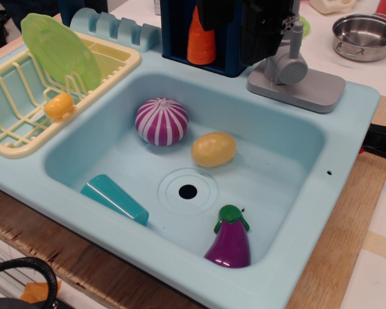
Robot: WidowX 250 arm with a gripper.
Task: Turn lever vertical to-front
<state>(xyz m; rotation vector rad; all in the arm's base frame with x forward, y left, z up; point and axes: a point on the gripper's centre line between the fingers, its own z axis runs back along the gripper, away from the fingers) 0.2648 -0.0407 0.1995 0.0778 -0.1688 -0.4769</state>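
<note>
The lever (297,40) is a slim grey arm standing roughly upright from the round grey barrel (291,68) on the flat grey base plate (309,91), at the sink's back right rim. My black gripper (270,38) hangs at the top centre, right against the lever's left side and just above the barrel. Its body hides the fingers, so I cannot tell whether they are shut on the lever.
The light blue sink (289,148) holds a purple-striped onion (161,121), a yellow lemon (213,149), a teal piece (114,198) and a purple eggplant (229,241). An orange cone (202,38) stands behind it, a steel pot (365,37) at the back right, and a dish rack (26,138) with a green plate (59,50) at the left.
</note>
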